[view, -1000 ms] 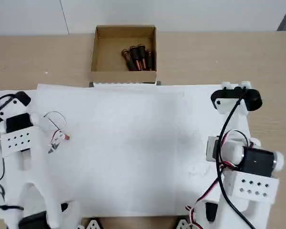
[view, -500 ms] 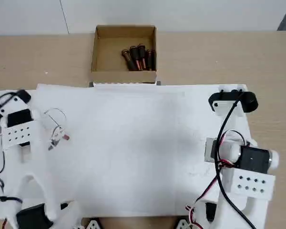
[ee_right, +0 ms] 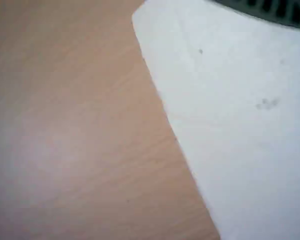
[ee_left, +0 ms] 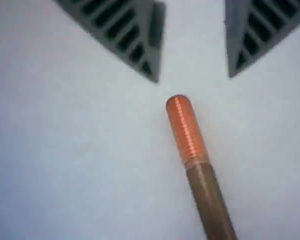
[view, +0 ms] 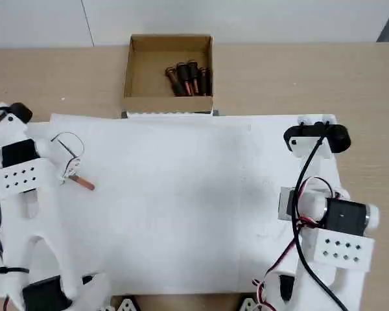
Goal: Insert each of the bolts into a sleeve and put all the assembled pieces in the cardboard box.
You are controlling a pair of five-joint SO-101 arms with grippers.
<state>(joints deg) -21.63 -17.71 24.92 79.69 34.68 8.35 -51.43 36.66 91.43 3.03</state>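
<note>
Copper bolt [ee_left: 182, 125] in its sleeve [ee_left: 210, 200] lies on the white sheet [view: 194, 194] just off my left hand [ee_left: 192, 70], spread apart. My right hand [view: 316, 133] I can't tell. Assembled pieces [view: 189, 79] lie in the cardboard box [view: 135, 71].

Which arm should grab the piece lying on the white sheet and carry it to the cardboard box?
Left. The left gripper hangs over the piece, jaws open, just off its threaded end. The right arm sits across the white sheet, far from it.
</note>
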